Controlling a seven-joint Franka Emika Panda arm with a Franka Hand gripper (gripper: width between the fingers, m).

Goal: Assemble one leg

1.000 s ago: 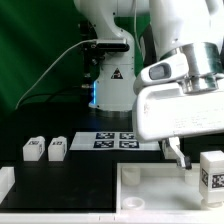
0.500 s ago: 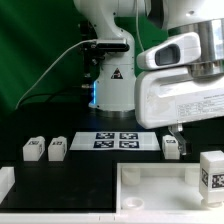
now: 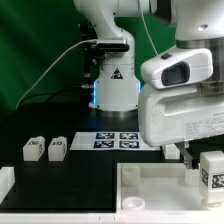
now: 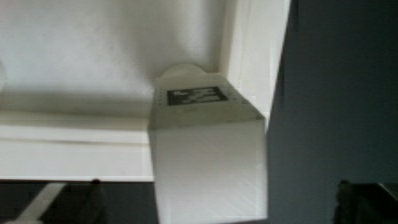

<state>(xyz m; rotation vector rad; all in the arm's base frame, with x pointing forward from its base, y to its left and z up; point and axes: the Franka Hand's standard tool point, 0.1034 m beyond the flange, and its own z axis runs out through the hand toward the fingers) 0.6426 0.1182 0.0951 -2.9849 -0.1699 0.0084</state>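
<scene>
A large white plastic tray-like piece with raised rims (image 3: 150,192) lies along the near edge of the black worktop (image 3: 90,165). At the tray's end on the exterior view's right stands a small chunky white plastic leg (image 3: 212,170). It is upright, with a black-and-white square tag on the face turned to the camera. Whether it rests inside the rim or just behind it, I cannot tell.

The white arm's gripper (image 3: 190,158) hangs over the tray's far rim, just beside that leg on the side nearer the tray's middle. Only 1 dark finger (image 3: 189,155) shows in the exterior view. It points down, near the leg but apart from it.

In the wrist view a tagged white block (image 4: 208,160) fills the middle, with 1 tag on the end facing the camera. It stands against a blurred white stepped surface. It looks like 1 of the legs, but I cannot tell whether it is the same one. Dark blurred shapes sit far out on either side of it, with black gaps between them and the block. The jaws therefore read as spread wide, gripping nothing, though the picture is soft.

Beyond the tray's far rim, toward its end on the exterior view's left, 2 more tagged white legs (image 3: 33,148) (image 3: 57,148) lie side by side with a small gap between them. Behind the tray's middle the marker board (image 3: 118,140) lies flat, showing 4 tags.
</scene>
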